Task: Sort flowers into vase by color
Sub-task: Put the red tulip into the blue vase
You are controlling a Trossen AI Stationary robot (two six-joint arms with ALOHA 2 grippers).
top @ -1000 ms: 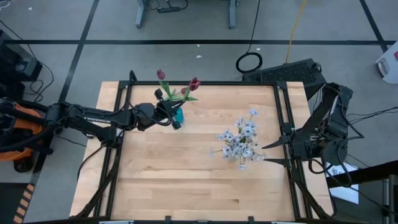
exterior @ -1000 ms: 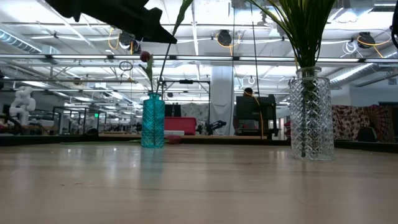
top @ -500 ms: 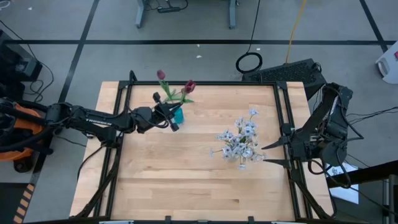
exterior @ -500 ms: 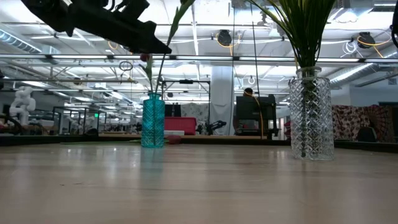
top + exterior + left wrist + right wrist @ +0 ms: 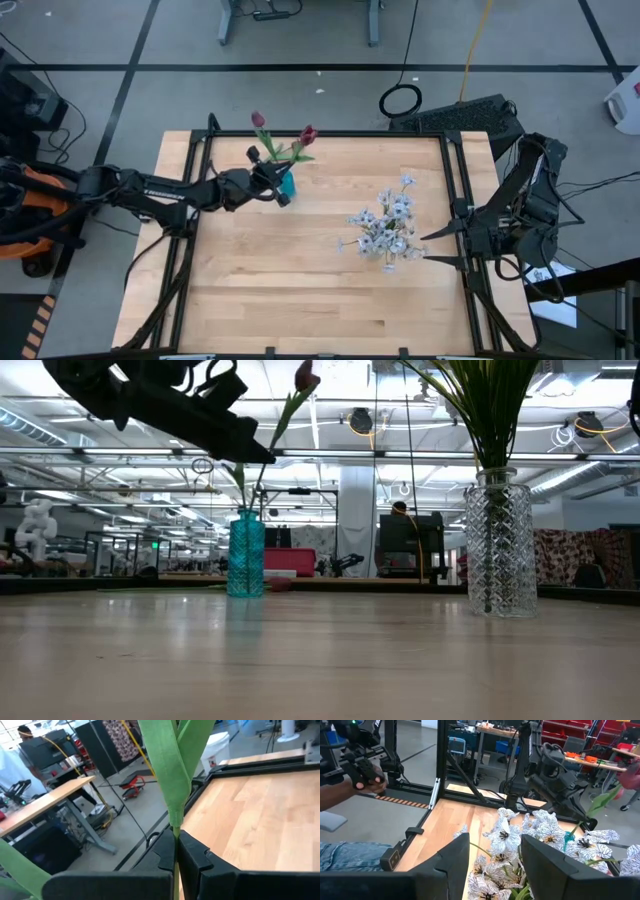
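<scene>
Left gripper [image 5: 176,851]: pinching my red tulip's stem [image 5: 172,795], upper left of the high view.
Risk: stem probably misses the teal vase [image 5: 287,184] mouth, tipping it.
Right gripper [image 5: 492,857]: spread, idle.

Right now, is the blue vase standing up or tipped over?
Standing up. The blue vase sits upright on the table, with green stems rising from its mouth.

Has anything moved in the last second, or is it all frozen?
The left gripper, shut on a red tulip stem, drew back a little from the blue vase and then edged toward it again, and the bud came down into the low view. The other tulip, the white flowers in the clear vase and the right gripper stayed put.
</scene>
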